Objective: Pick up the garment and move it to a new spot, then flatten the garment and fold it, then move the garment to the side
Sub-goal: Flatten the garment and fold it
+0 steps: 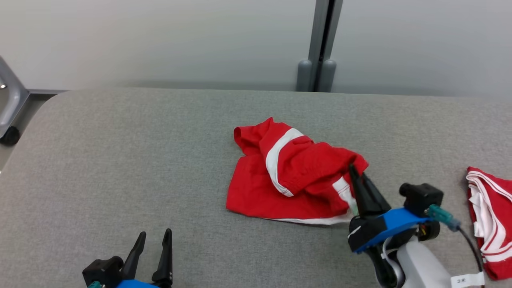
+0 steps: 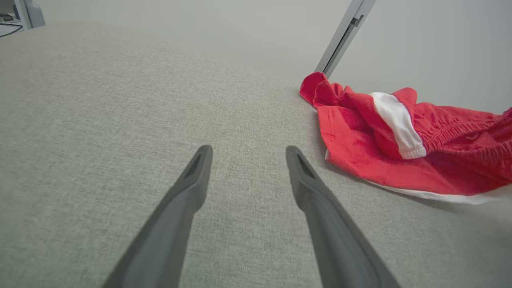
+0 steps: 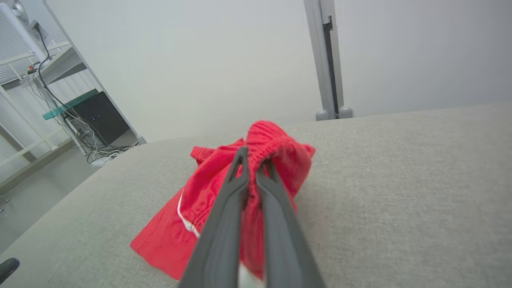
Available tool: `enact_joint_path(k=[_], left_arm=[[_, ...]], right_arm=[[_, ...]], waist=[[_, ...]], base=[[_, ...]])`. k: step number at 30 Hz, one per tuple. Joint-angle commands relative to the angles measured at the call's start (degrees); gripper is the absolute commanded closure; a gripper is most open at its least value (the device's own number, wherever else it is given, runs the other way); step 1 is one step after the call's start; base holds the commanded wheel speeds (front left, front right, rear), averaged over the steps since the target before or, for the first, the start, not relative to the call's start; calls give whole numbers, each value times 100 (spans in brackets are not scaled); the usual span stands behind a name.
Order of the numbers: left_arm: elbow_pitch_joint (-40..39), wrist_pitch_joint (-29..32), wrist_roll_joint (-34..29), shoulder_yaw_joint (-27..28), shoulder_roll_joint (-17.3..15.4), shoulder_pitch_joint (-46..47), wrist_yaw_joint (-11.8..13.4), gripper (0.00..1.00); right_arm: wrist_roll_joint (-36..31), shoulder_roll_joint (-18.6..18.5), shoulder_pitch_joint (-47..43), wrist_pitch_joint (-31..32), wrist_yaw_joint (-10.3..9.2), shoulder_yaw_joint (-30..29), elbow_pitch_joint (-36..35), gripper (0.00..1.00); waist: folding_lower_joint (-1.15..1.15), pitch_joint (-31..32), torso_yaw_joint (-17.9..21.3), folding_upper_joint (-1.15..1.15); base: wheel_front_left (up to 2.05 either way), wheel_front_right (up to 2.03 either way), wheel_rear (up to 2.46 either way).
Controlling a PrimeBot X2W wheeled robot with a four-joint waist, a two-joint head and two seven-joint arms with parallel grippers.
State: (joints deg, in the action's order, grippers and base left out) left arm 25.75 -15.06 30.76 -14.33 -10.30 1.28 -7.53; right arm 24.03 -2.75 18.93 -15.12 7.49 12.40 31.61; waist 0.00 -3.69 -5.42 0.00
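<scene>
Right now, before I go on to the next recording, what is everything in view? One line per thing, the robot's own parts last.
garment: one, red with white stripes, crumpled at the middle of the table
second garment: one, red and white, on the table at the right edge of the head view
table: one, grey fabric top, under both garments
post: one, grey, upright behind the table
black box: one, black, off the table, at the left of the right wrist view
left gripper: one, dark fingers, open, lower left over bare table
right gripper: one, dark fingers, shut on the garment's gathered right-hand edge
</scene>
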Motion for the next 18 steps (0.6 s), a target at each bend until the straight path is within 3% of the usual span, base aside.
enact_joint_path(k=[1, 7, 13, 18], left_arm=[[3, -13, -12, -20, 13, -16, 10, 0], [25, -13, -36, -72, 67, 4, 10, 0], [90, -13, -50, -123, 90, -53, 9, 0], [136, -13, -57, -216, 114, -42, 9, 0]], right_arm=[[29, -28, 113, -4, 1, -48, -69, 100], [-69, -28, 327, -3, 1, -605, -393, 100], [-595, -27, 835, -4, 1, -1216, -796, 100], [-996, -13, 1374, -2, 1, -927, -959, 100]], waist=[[0, 39, 47, 0], [0, 120, 148, 0], [0, 229, 144, 0], [0, 277, -25, 0]], base=[[0, 0, 0], [0, 0, 0], [0, 0, 0], [0, 0, 0]])
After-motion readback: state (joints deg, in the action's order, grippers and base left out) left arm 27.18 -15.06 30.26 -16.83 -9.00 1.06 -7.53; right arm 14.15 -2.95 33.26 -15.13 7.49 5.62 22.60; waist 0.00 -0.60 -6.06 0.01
